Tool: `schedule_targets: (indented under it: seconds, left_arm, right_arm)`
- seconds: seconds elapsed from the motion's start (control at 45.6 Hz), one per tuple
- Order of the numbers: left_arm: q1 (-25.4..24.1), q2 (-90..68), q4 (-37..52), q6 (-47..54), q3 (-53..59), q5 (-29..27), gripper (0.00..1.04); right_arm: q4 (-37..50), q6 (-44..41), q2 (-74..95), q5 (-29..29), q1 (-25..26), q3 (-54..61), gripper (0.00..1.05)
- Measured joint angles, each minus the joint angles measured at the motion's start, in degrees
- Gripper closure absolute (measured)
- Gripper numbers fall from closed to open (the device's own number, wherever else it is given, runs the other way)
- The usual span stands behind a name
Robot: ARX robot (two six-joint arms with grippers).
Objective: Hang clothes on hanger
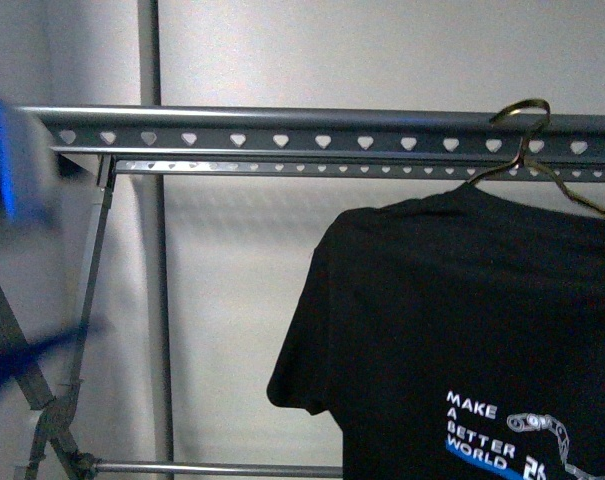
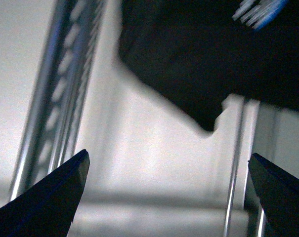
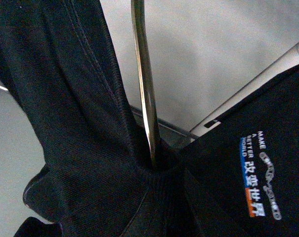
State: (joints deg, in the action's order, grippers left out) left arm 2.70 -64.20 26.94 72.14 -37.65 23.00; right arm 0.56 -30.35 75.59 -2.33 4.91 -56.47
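Note:
The black T-shirt (image 1: 462,330) with white print hangs on a thin brass-coloured wire hanger (image 1: 522,125). The wire's hook sits at the top edge of the grey rail with heart-shaped holes (image 1: 282,135), at its right part. In the right wrist view the shirt (image 3: 75,123) fills much of the frame, with the brass wire (image 3: 144,84) coming out of its collar. My right gripper is shut on the shirt and hidden under the cloth. My left gripper (image 2: 169,197) is open and empty, below the shirt's sleeve (image 2: 189,64), with the rail (image 2: 65,84) to one side.
A blue blur (image 1: 7,160) at the far left of the front view covers the rail's left end. Slanted grey legs (image 1: 87,290) and a low crossbar (image 1: 222,467) stand under the rail. A white wall is behind. A grey bar (image 3: 258,89) crosses the right wrist view.

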Motion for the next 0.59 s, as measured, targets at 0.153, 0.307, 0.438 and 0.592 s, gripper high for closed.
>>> schedule_targets:
  seconds: [0.153,0.307,0.438,0.592]
  left_arm:
    - [-2.0,12.2,10.3,-45.8,1.0,-26.0,0.07]
    - [-1.9,11.1,10.1,-70.0,1.8,-26.5,0.07]
    - [-7.1,9.5,6.6,-66.4,-0.2,-2.7,0.07]
    - [-15.8,9.6,-5.8,-81.7,-2.2,2.2,0.07]
  right_arm:
    - [-4.3,-0.9,3.9,4.0,-0.3,-8.4,1.01]
    - [-9.9,-1.4,8.0,7.1,-2.1,-18.6,1.01]
    - [-15.0,-1.1,14.3,11.5,-2.1,-26.1,1.01]
    - [-17.1,-1.9,17.8,15.5,-2.5,-27.3,1.01]
